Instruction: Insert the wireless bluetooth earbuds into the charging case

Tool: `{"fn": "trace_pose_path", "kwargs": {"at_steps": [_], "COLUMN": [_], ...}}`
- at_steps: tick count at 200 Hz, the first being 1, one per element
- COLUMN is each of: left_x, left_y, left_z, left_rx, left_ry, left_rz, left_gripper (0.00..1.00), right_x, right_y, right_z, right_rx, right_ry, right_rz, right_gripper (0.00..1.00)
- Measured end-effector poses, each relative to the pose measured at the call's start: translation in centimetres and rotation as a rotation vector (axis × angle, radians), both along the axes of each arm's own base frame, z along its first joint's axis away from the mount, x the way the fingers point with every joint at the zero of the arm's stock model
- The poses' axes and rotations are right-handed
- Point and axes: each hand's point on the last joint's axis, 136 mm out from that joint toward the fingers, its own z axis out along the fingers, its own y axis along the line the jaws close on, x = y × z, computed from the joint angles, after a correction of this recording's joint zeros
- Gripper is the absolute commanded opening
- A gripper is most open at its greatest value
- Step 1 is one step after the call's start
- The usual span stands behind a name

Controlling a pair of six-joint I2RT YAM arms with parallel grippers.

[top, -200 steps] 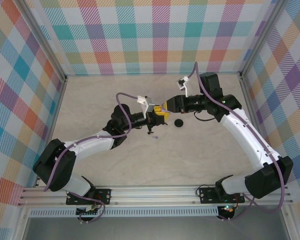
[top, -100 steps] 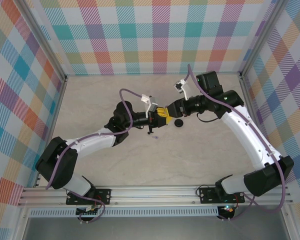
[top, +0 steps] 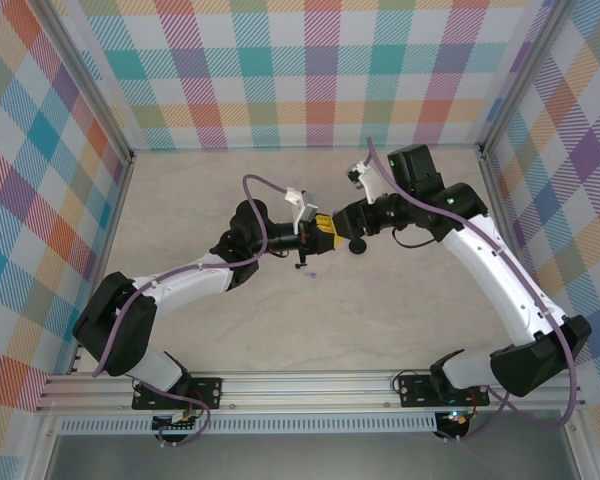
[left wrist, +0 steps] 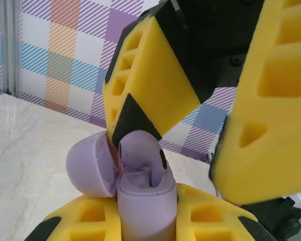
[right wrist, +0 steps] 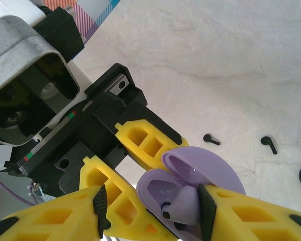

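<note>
The lavender charging case (left wrist: 143, 206) stands upright with its lid (left wrist: 88, 165) hinged open, and my left gripper (left wrist: 143, 223) is shut on its body. A lavender earbud (left wrist: 140, 150) sits with its stem down in a case socket. My right gripper (right wrist: 153, 213) straddles the case from above with its jaws apart. One pad (right wrist: 205, 211) touches the earbud (right wrist: 183, 208); the other pad (right wrist: 100, 211) is well off it. In the top view both grippers meet at mid-table (top: 325, 232). Two black earbuds (right wrist: 211, 139) (right wrist: 269, 144) lie on the table.
A round black case (top: 357, 246) rests on the table just right of the grippers. Small earbuds (top: 304, 268) lie below the left gripper. Checked walls and aluminium posts enclose the table; the front and far left have open surface.
The right wrist has swung in closer over the left gripper and its jaws have spread off the lavender earbud. The left gripper has edged right, still holding the case.
</note>
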Motion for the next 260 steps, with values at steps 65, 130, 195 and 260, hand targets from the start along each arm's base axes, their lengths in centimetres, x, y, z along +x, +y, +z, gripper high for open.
{"fn": "trace_pose_path", "kwargs": {"at_steps": [65, 130, 195, 260], "left_x": [0.0, -0.1, 0.0, 0.0], "left_y": [-0.1, -0.1, -0.1, -0.1], "left_z": [-0.9, -0.9, -0.9, -1.0], "left_rx": [0.021, 0.024, 0.024, 0.026], "left_ry": [0.021, 0.024, 0.024, 0.025], "left_rz": [-0.008, -0.010, -0.010, -0.009], "left_gripper": [0.00, 0.00, 0.00, 0.00], "right_x": [0.4, 0.3, -0.3, 0.3], "right_y": [-0.3, -0.2, -0.2, -0.7], "right_z": [0.8, 0.8, 0.4, -1.1], "right_rx": [0.003, 0.010, 0.007, -0.041], "right_ry": [-0.042, -0.034, -0.005, 0.013], "right_rz": [-0.027, -0.020, -0.008, -0.042], "right_gripper": [0.52, 0.48, 0.48, 0.46]}}
